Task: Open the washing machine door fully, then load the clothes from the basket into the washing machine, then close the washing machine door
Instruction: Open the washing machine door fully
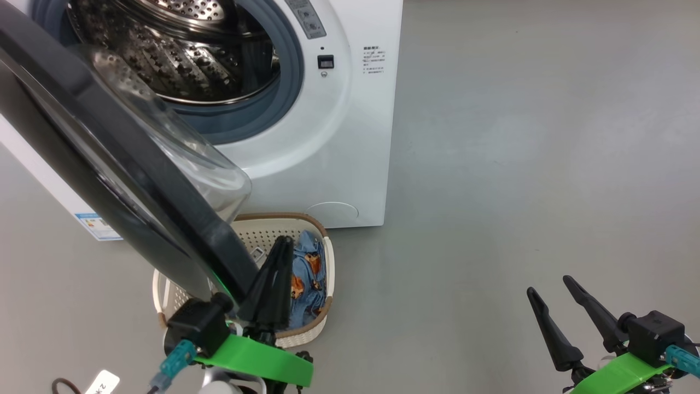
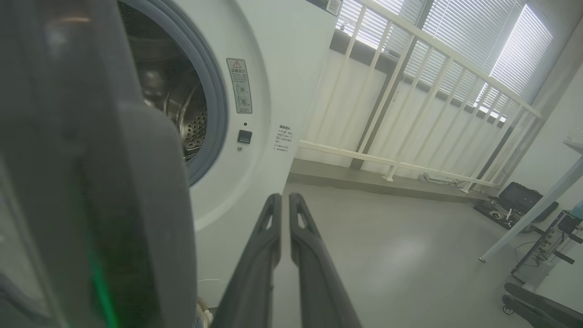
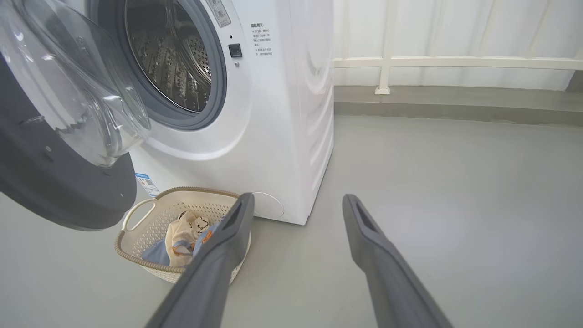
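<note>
The big white front-loading washing machine (image 1: pixel 350 109) stands on the grey floor (image 1: pixel 519 164). Its large round glossy black door with the bulging clear glass window (image 1: pixel 126 169) is swung out to the left, and the perforated steel drum (image 1: pixel 180 60) shows inside its grey rubber ring. The door's lower edge hangs over the left part of the small cream plastic basket with a brown rim and white side handles (image 1: pixel 262 232). The basket sits on the floor just in front of the machine, near the round white flap (image 1: pixel 332 210).

The soft light-blue clothes printed with small orange animal figures (image 1: pixel 306 271) lie inside the basket. In the right wrist view, a cream part with black marks (image 3: pixel 184 230) rests on top of them.

The left hand (image 1: pixel 283 241) is closed, its two dark fingers pressed together and holding nothing. It points up over the basket, right beside the door's black rim; whether it touches the rim cannot be told. The right hand (image 1: pixel 548 284) is open, its fingers spread wide and empty, above bare floor well to the right of the basket. A white railing (image 2: pixel 410 91) runs behind the machine.
</note>
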Controlling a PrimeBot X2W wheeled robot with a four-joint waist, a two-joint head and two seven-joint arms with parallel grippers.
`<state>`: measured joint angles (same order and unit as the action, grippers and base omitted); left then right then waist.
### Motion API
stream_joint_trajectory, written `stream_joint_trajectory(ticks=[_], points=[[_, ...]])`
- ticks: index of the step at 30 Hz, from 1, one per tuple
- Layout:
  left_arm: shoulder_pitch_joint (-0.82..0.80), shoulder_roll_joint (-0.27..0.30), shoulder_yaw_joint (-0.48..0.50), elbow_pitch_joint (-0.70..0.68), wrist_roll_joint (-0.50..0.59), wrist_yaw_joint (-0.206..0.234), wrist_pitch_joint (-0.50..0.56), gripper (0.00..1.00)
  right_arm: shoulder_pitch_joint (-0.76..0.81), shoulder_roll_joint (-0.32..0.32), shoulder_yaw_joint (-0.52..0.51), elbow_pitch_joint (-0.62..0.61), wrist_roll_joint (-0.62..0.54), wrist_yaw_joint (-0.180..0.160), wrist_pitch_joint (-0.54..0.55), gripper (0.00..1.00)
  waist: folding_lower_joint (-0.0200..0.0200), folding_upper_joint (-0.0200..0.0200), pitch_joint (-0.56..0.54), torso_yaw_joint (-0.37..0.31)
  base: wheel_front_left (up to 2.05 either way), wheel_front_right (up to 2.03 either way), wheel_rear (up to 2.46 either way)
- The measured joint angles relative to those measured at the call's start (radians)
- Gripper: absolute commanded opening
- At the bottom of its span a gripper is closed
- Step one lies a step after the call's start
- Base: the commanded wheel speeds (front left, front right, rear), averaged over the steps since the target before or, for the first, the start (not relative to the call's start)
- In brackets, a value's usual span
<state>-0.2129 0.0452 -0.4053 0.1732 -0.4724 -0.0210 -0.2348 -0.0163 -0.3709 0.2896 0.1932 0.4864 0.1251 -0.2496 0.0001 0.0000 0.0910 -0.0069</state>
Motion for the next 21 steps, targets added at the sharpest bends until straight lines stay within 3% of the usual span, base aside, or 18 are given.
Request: stream_joint_trajectory(ticks=[21], points=[[-0.032, -0.007, 0.055, 0.087, -0.031, -0.002, -0.016, 0.0, 0.0, 0.018, -0.037, -0.025, -0.047, 0.0, 0.0, 1.0, -0.0001, 0.0, 0.004, 0.01, 0.0, 0.0, 0.0]])
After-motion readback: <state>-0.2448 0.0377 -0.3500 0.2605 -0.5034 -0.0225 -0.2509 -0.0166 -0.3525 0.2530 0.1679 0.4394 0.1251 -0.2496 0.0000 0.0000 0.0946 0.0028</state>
